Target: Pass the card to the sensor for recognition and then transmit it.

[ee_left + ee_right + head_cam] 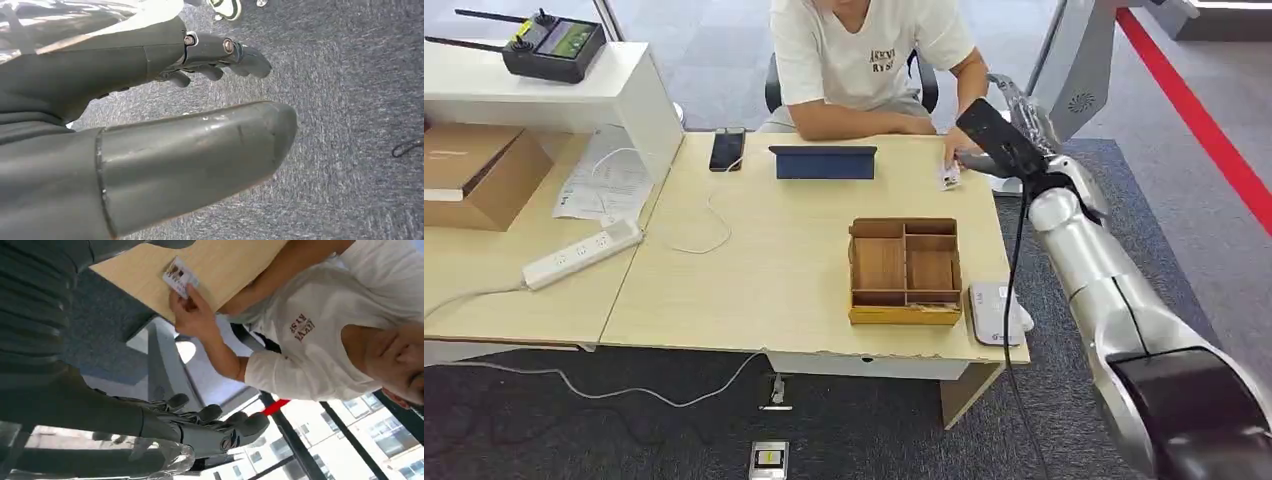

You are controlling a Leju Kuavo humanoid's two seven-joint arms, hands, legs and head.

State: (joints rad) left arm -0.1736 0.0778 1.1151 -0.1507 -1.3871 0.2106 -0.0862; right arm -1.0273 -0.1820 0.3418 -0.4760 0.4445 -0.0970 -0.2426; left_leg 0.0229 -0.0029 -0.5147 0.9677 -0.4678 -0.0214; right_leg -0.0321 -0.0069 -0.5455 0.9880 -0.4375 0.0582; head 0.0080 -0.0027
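The card (948,178) lies flat on the far right corner of the tabletop (764,280), pinned under the fingertips of a person's hand (957,152). In the right wrist view the same card (180,276) sits at the tabletop's edge with the person's hand (192,315) resting on its near side. The right hand (1014,125) of the robot is raised just beside and above that corner, apart from the card and touching nothing. Its fingers (220,422) are spread and only slightly curved, with nothing between them and the thumb.

The left hand (150,125) hangs over grey carpet, well apart from the card. Its fingers (235,52) are stretched out away from the thick thumb, holding nothing.

One card is in sight. One person in a white shirt (864,50) sits behind the tabletop. One wooden tray (904,272) with several compartments stands near the front right of the tabletop, and one white sensor (992,313) lies just beside its right side at the tabletop's edge. One dark blue tablet stand (823,161) and one black phone (727,148) lie toward the far edge. One white power strip (582,253) lies across the seam to the left, one cardboard box (474,172) further left, and one black remote controller (549,42) on the white shelf (629,85).
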